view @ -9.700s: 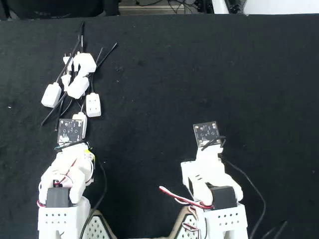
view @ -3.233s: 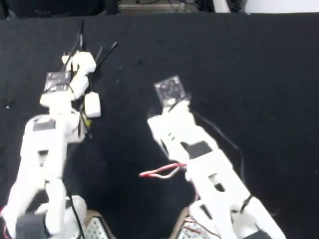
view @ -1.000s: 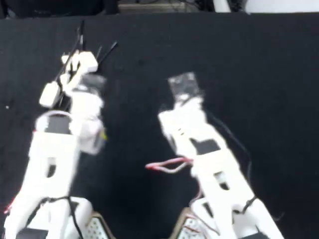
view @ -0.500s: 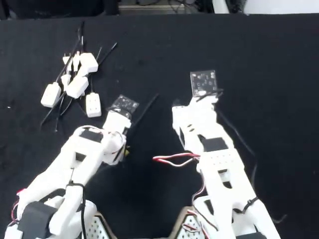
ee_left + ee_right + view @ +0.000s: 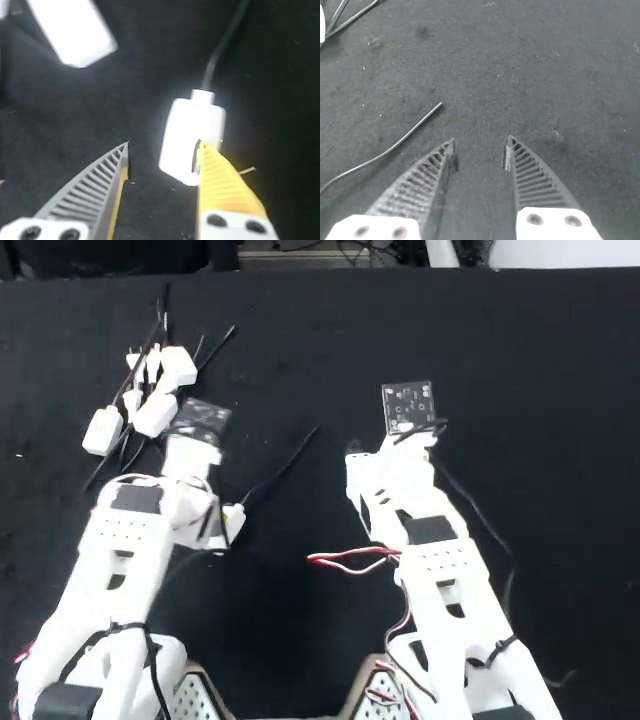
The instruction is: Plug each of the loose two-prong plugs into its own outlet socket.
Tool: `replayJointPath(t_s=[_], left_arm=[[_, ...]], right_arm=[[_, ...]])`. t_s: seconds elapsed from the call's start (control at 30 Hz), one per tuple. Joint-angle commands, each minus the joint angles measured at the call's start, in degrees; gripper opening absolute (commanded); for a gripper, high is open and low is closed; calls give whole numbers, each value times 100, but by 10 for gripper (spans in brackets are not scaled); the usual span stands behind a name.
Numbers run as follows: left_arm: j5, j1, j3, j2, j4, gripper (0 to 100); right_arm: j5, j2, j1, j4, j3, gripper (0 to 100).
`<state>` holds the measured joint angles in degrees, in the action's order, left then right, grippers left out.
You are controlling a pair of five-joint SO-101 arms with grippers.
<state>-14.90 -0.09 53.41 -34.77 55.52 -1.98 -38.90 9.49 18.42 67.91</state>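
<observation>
Several white plug and socket pieces with black cords lie bunched at the table's far left. My left gripper hangs open just to the right of that bunch. A white block, its cord running away from me, touches the yellow finger and lies partly between the two fingers. Another white block lies farther off. A small white piece with a black cord rests beside the left arm. My right gripper stands open over bare cloth near the middle, with nothing in it.
The black cloth covers the whole table. The loose end of a cord lies just ahead of the right gripper. A red and white wire loops off the right arm. The right half holds no loose objects.
The left arm has shifted to just right of the bunch at the far left, with the corded white piece beside it. The right arm has kept still over the last half second.
</observation>
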Motion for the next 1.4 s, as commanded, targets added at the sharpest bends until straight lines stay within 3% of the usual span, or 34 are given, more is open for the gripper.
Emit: replayJointPath(t_s=[0.0, 0.17, 0.4, 0.53, 0.73, 0.9, 1.07, 1.17, 1.37], left_arm=[[-44, -338, -4, -123, -369, 215], [-62, -664, 426, 290, -1222, 216], [-70, -479, 365, 1152, -1292, 217], [-53, -66, 277, 1354, -1073, 217], [-35, 936, -163, 1029, 53, 213], [193, 1807, 268, 862, -360, 217], [202, 2246, 505, 835, -712, 217], [202, 2167, 444, 826, -695, 217], [202, 971, -593, 835, -79, 217]], right_arm=[[-53, 4, 79, -167, -277, 155], [-53, 4, 185, -167, -259, 155], [-53, 4, 176, -167, -251, 155], [-53, 4, 176, -167, -259, 155], [-53, 4, 167, -167, -268, 155], [-44, -22, 53, -167, -277, 155], [-88, -22, -492, -149, -400, 155], [-97, -4, -756, -167, -435, 155], [-97, 13, -914, -448, -338, 155]])
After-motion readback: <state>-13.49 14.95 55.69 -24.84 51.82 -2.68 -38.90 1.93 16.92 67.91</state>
